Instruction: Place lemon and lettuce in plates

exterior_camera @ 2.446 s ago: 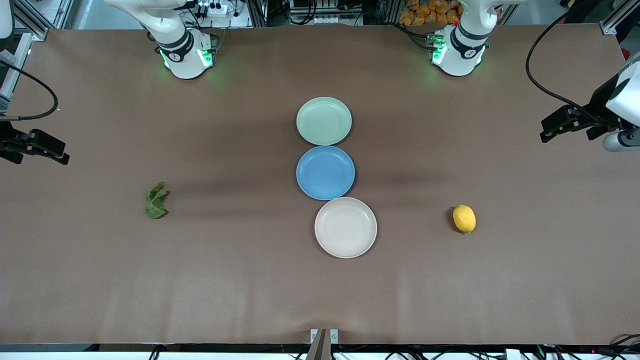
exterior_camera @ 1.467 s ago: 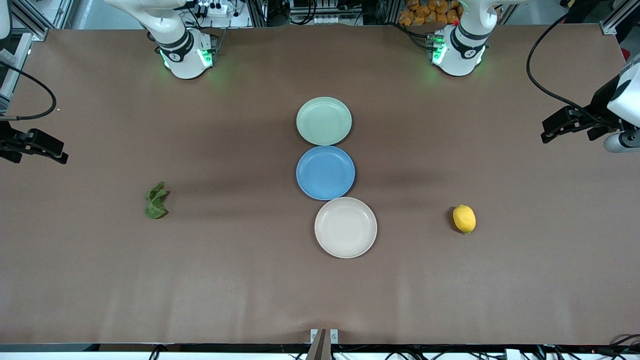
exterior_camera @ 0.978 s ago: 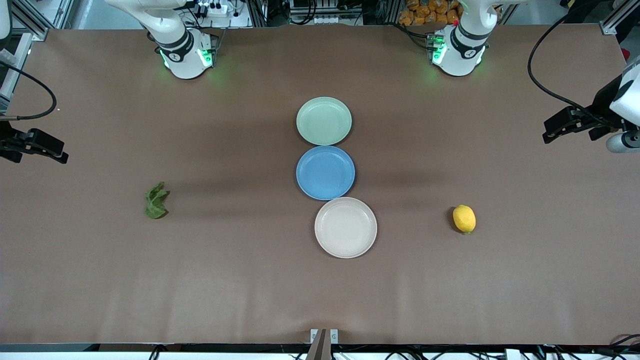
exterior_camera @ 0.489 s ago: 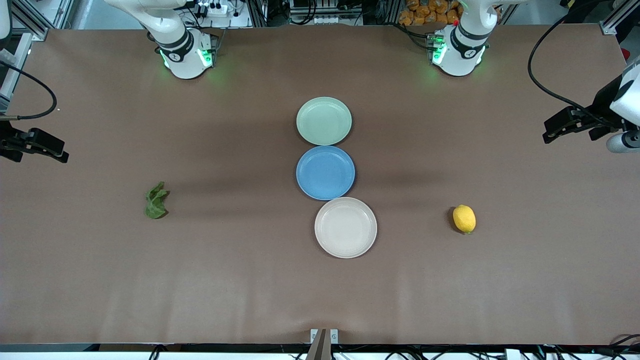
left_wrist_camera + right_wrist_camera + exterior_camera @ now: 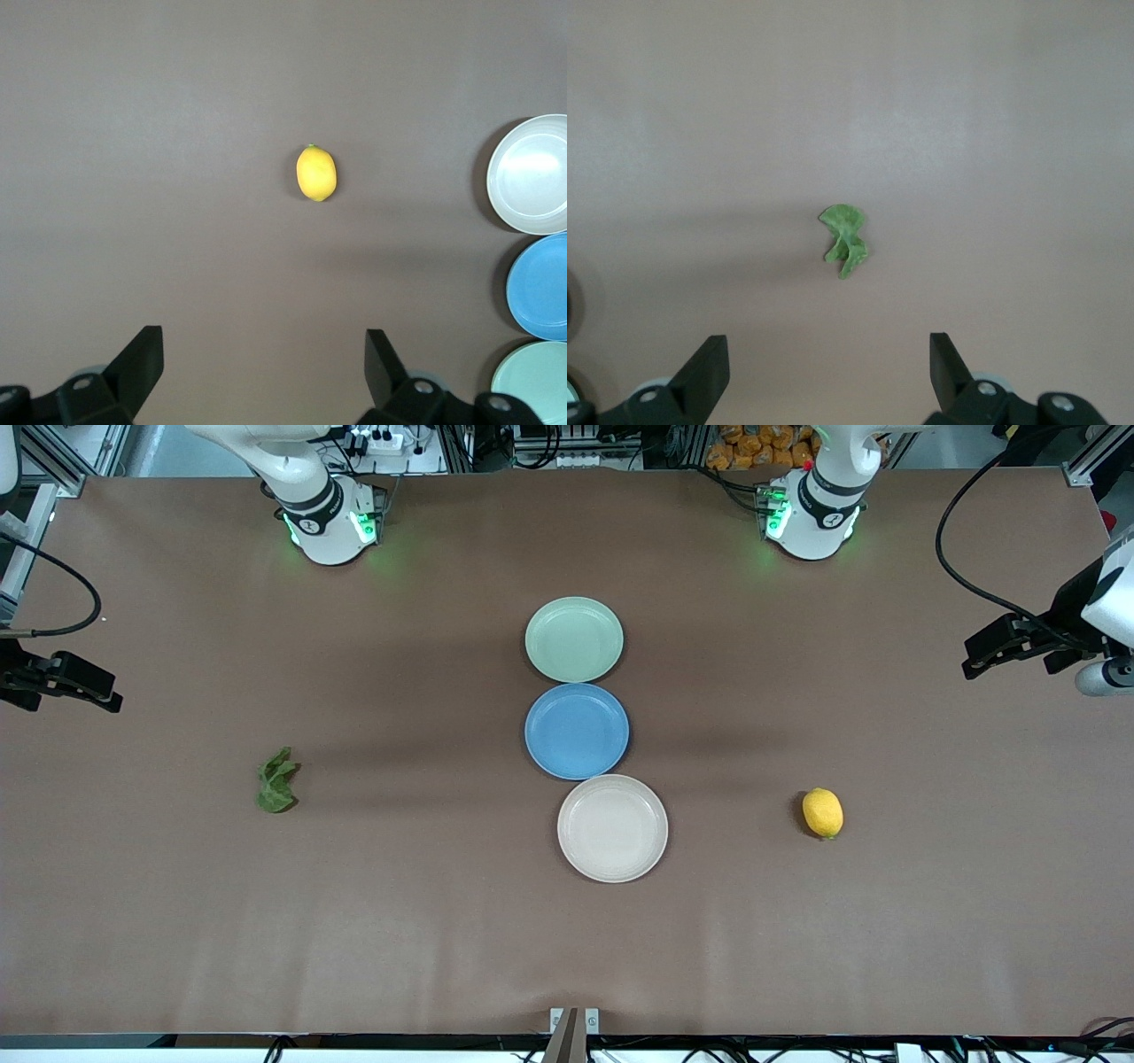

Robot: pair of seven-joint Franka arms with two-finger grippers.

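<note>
Lemon (image 5: 822, 812) lay on the table (image 5: 425, 921) toward the left arm's end, long axis running roughly from the robots' side toward the front camera, level with the beige plate (image 5: 612, 828) and well apart from it. Left gripper (image 5: 257, 376) hung high over that end of the table, fingers spread wide, empty; lemon centred ahead of it in the left wrist view. Lettuce (image 5: 276, 780) lay toward the right arm's end, well apart from the plates. Right gripper (image 5: 824, 372) hung over that end, likewise spread and empty. Mint plate (image 5: 574, 638) stood farthest from the camera, blue plate (image 5: 577, 730) between the two. Judged: each arm nearer its own item; neither yet placed.
</note>
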